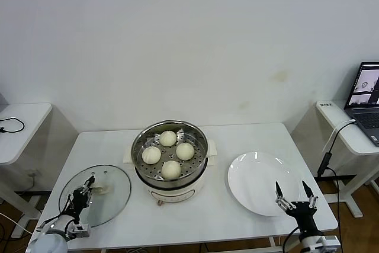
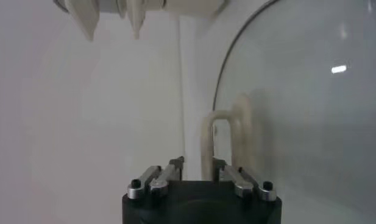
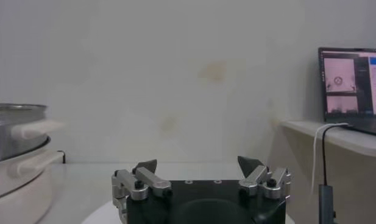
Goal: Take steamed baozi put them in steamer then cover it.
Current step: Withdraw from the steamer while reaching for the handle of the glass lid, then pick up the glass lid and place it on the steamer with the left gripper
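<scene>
Four steamed baozi (image 1: 169, 154) sat in the steamer (image 1: 170, 159). Left gripper (image 1: 81, 196) had closed narrow on the cover (image 1: 98, 195) handle (image 2: 217, 141); the glass looked heavy, slippery, fragile. Right gripper (image 1: 294, 195) was spread wide, idle.

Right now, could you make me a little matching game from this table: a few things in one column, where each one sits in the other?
Things:
1. buns
2. glass lid
3. plate
4. left gripper

Places:
A. bare, right of the steamer
B. at the lid's handle
C. on the steamer's tray
D. flat on the table, left of the steamer

Pairs: 1-C, 2-D, 3-A, 4-B
</scene>
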Available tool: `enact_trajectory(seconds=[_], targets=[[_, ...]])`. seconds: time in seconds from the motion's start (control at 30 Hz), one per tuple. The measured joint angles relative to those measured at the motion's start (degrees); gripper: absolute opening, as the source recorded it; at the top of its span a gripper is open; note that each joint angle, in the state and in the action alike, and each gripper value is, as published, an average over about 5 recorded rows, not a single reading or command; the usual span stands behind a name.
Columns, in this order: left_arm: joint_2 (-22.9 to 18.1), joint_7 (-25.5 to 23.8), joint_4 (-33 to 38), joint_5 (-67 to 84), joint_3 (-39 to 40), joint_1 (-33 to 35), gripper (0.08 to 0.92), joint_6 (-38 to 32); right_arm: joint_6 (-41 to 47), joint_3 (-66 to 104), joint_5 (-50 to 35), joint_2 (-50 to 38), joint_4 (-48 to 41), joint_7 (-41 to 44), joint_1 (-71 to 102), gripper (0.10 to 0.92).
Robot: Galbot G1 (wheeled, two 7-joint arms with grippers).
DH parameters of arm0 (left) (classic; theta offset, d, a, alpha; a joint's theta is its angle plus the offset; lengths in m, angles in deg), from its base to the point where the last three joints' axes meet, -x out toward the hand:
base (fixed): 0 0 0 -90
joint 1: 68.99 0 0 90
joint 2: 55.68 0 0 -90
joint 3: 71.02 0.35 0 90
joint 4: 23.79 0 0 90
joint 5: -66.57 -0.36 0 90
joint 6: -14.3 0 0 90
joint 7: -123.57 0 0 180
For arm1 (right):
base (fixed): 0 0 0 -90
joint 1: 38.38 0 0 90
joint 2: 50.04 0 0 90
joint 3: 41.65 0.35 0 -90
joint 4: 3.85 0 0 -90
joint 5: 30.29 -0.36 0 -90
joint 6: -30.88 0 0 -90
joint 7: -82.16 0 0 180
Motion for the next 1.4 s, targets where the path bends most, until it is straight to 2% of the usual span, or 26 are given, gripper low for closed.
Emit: enact_trajectory(seconds=[0.1,0.47,0.97,1.17,1.4], targets=[[0.0,0.7,0.5,0.3,-0.3,0.5,0.148,-0.1,-0.1,-0.1,0.2,0.1,0.1,0.0,0.1,0.823],[1.0,1.6,6.3,0.0,-3.8,3.1,0.148,2.0,0.0,-0.8,0.9,-0.2,0.6,0.3,0.7,0.823],[6.4,-5.8,21.3,7.3,-9.4,4.1,0.148,11.0,0.1,-1.6,2.1,-0.6,0.7,0.9,1.3,0.823],[8.4,-9.2,26.8,10.9,-7.0,3.1,0.148,15.3,-0.1,-2.1,3.1,-0.1,1.2,1.1,1.7,0.823],[9.1,-11.3,31.2,12.4,0.2,-0.3,0.148,20.4,-0.5,-2.9,5.5,0.9,1.5,0.9,1.6,0.823]])
